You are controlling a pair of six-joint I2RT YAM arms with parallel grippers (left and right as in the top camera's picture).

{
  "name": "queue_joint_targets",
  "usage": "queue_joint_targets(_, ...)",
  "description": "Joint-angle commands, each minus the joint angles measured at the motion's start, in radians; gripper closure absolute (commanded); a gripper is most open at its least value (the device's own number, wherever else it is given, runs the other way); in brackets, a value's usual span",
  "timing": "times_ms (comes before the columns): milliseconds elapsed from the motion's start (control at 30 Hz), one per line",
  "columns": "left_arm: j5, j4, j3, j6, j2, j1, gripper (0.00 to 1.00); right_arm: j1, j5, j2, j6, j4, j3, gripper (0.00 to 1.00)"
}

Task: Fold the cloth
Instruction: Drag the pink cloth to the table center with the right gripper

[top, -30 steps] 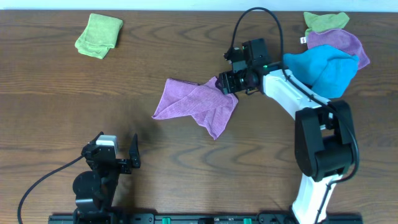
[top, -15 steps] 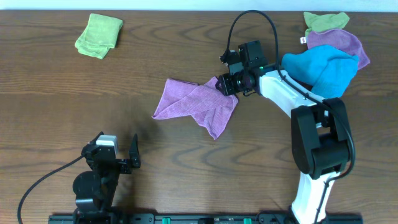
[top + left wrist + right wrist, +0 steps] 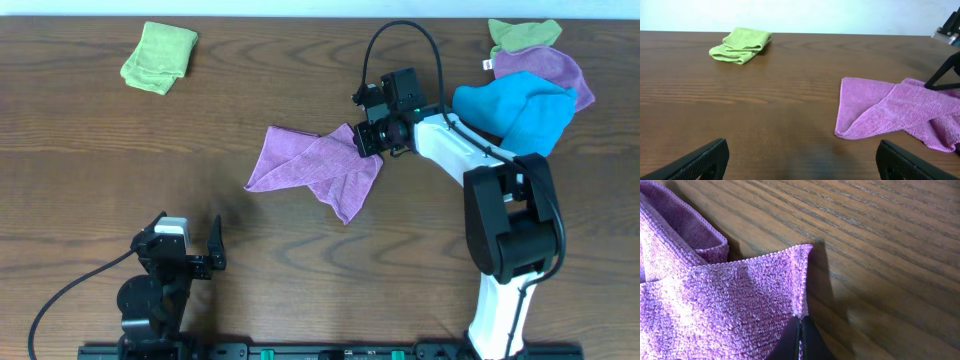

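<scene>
My right gripper (image 3: 368, 140) is clenched on the right-hand edge of the cloth (image 3: 315, 170). In the right wrist view the two fingertips meet with the hem nipped between them (image 3: 800, 330). My left gripper (image 3: 185, 250) hangs spread wide and empty near the front edge of the table (image 3: 300, 60), well apart from the work.

The cloth lies near the middle of the table, left of the heap where a blue cloth (image 3: 520, 110) sits. A folded green cloth (image 3: 160, 57) lies far off at the back left.

As I judge it, the fold has barely begun. I have a grip, but no edge has yet been carried over to its opposite one. The sheet is not flat either, so smoothing, folding and squaring up are all left.

The cloth is orchid purple and rumpled into an uneven shape. One flap is doubled over along a slanting line, and a point trails toward the front. Close up, the pile is nubbly and soft, and a stitched hem runs along the edge I hold. Just beside my fingers a corner curls up to show the shaded underside. I cannot see a tag from here.
</scene>
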Motion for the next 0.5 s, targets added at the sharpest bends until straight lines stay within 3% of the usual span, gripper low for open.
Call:
queue_joint_targets(0, -0.003, -0.007, -0.023, -0.006, -0.006, 0.007, 0.05, 0.004, 0.025, 0.012, 0.032, 0.002, 0.024, 0.99)
queue_joint_targets(200, -0.003, -0.007, -0.023, -0.006, -0.006, 0.007, 0.05, -0.042, 0.115, -0.004, 0.069, -0.063, 0.257, 0.99)
queue_joint_targets(467, -0.003, -0.007, -0.023, -0.006, -0.006, 0.007, 0.05, -0.089, 0.318, -0.004, 0.01, -0.22, 0.644, 0.99)
